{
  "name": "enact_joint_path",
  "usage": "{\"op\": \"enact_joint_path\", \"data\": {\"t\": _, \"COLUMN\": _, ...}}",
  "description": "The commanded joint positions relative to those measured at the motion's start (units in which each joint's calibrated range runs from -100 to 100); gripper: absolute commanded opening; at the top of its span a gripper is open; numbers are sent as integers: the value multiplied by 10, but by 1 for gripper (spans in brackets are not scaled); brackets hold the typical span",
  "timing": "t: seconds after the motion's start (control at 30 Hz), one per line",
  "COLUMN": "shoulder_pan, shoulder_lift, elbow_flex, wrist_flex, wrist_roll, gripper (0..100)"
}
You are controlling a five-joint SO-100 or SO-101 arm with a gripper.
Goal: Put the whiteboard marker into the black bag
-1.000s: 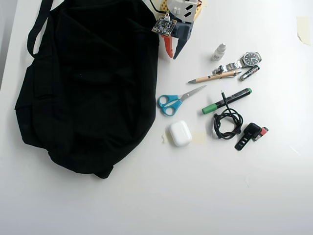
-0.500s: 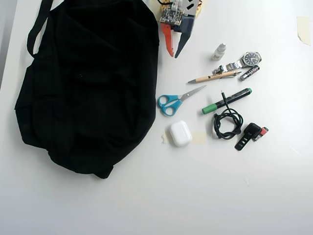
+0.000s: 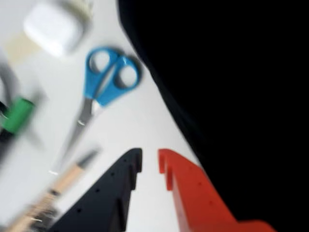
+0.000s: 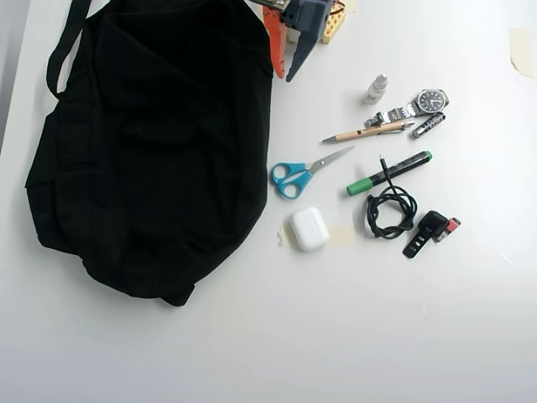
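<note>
Overhead view: my pincer [image 4: 283,74] at the far edge, jaws parted, gripping nothing.
Near: white case [image 4: 309,228] on the worktop [image 4: 336,336].
Middle: whiteboard marker [image 4: 389,173] right of blue scissors [image 4: 294,177], touching coiled cable [image 4: 389,210].
Left: black bag [image 4: 151,151], beside my pincer.
Far: tan pen [image 4: 367,132], watch [image 4: 424,102].

One black bag [image 4: 151,151], one whiteboard marker [image 4: 388,174], one scissors [image 4: 302,170], one watch [image 4: 417,106], one coiled cable [image 4: 390,209], one white case [image 4: 309,228]
</note>
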Motion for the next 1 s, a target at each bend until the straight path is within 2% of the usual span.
{"op": "enact_joint_path", "data": {"t": 0.0, "shoulder_pan": -27, "shoulder_lift": 109, "elbow_flex": -118, "wrist_flex": 12, "wrist_roll": -72, "gripper": 6}}
{"op": "enact_joint_path", "data": {"t": 0.17, "shoulder_pan": -76, "shoulder_lift": 152, "elbow_flex": -150, "wrist_flex": 12, "wrist_roll": -131, "gripper": 8}}
{"op": "enact_joint_path", "data": {"t": 0.2, "shoulder_pan": -97, "shoulder_lift": 162, "elbow_flex": -161, "wrist_flex": 9, "wrist_roll": -160, "gripper": 8}}
{"op": "enact_joint_path", "data": {"t": 0.47, "shoulder_pan": -222, "shoulder_lift": 251, "elbow_flex": -217, "wrist_flex": 6, "wrist_roll": -259, "gripper": 9}}
{"op": "enact_joint_path", "data": {"t": 0.97, "shoulder_pan": -329, "shoulder_lift": 525, "elbow_flex": -423, "wrist_flex": 2, "wrist_roll": -332, "gripper": 12}}
